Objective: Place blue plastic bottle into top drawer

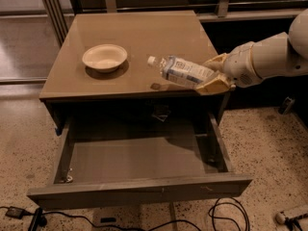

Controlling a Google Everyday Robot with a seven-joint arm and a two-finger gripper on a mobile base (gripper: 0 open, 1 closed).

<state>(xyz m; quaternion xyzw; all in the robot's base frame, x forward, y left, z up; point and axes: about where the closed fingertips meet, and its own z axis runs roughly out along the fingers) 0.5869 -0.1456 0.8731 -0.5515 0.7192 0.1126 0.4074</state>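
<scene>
The blue plastic bottle (182,71) is a clear bottle with a pale blue-and-white label and a white cap pointing left. It is held nearly level in the air above the cabinet's front right edge. My gripper (213,74) is shut on the bottle's base end, its tan fingers above and below it, and the white arm reaches in from the right. The top drawer (139,191) is pulled wide open below the cabinet top, a shallow grey-brown box with a plain front panel. Its inside shows nothing in it.
A cream round bowl (105,57) sits on the tan cabinet top (144,30) at the left. Cables (226,213) and a power strip (288,215) lie on the speckled floor in front. A railing runs behind the cabinet.
</scene>
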